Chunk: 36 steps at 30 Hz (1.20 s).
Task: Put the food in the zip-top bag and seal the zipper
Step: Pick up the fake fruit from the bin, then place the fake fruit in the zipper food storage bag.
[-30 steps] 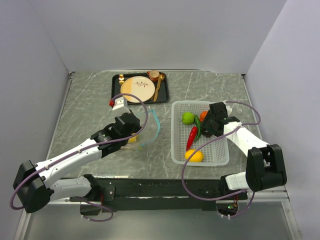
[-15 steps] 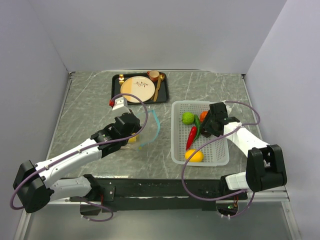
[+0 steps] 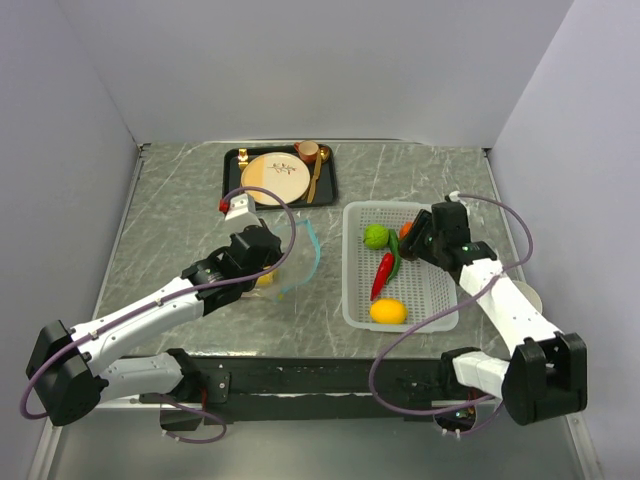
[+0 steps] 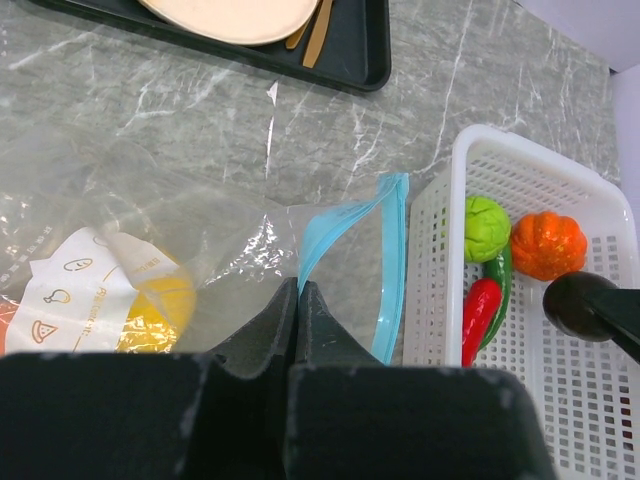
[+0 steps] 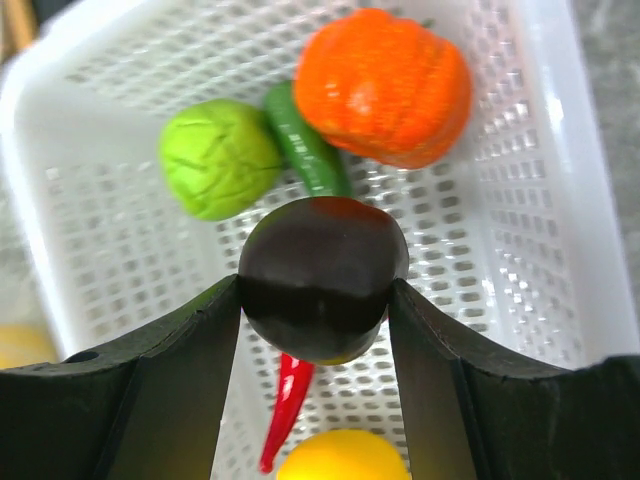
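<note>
My left gripper (image 4: 297, 287) is shut on the light blue zipper (image 4: 345, 225) edge of the clear zip-top bag (image 4: 150, 215), which lies left of the basket and holds a yellow lemon (image 4: 160, 312). My right gripper (image 5: 315, 285) hangs over the basket, shut on a dark round piece of food (image 5: 322, 265). Below it in the basket lie a green lime (image 5: 220, 155), an orange pumpkin (image 5: 385, 85), a green chili (image 5: 305, 150), a red chili (image 5: 285, 410) and another lemon (image 5: 340, 458). From above, the bag (image 3: 292, 250) sits by the left gripper (image 3: 272, 264).
The white mesh basket (image 3: 352, 300) stands at centre right. A black tray (image 3: 232, 180) at the back carries a cream plate (image 3: 275, 172), a cup (image 3: 308, 150) and gold cutlery (image 3: 315, 175). A small red and white part of the left arm shows left of the bag.
The right gripper has risen from the basket floor with the dark round piece between its fingers, and its arm has swung outward to the right. The left arm and bag have not moved.
</note>
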Tool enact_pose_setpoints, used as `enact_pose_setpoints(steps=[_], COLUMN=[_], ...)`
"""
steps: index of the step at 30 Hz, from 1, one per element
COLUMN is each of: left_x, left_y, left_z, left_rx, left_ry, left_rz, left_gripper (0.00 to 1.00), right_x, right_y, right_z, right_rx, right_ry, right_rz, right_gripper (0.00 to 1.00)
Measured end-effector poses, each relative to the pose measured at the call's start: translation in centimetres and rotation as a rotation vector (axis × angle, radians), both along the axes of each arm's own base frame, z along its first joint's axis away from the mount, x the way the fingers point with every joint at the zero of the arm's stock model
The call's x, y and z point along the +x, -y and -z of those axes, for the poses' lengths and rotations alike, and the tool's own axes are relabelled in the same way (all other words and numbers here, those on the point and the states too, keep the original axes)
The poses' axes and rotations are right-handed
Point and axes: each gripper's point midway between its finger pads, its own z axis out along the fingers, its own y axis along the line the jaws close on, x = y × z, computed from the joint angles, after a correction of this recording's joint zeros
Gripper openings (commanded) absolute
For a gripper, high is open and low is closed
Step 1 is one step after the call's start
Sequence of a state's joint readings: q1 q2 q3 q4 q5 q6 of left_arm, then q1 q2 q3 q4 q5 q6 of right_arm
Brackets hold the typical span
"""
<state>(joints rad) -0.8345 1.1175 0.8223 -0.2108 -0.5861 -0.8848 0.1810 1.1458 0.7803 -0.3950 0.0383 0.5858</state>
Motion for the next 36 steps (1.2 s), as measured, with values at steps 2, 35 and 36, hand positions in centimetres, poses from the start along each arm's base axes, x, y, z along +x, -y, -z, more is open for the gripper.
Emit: enact_pose_setpoints(steps=[2, 35, 36], left_x=[0.0, -0.3, -0.3], left_y=[0.1, 0.9, 0.9], left_z=[-0.1, 0.8, 0.8], left_rx=[-0.004, -0.040, -0.041], left_ry=[0.001, -0.014, -0.014], left_rz=[0.003, 0.036, 0.037], left_gripper=[0.01, 0.01, 0.01], right_x=[0.0, -3.5, -3.5], right_y=[-0.7, -22.9, -23.2], right_z=[-0.6, -6.7, -6.6], right_rx=[0.027, 0.355, 0.355], right_ry=[0.018, 0.101, 0.097], right_rz=[-0.027, -0.751, -0.760], right_gripper=[0.37, 0.38, 0.38])
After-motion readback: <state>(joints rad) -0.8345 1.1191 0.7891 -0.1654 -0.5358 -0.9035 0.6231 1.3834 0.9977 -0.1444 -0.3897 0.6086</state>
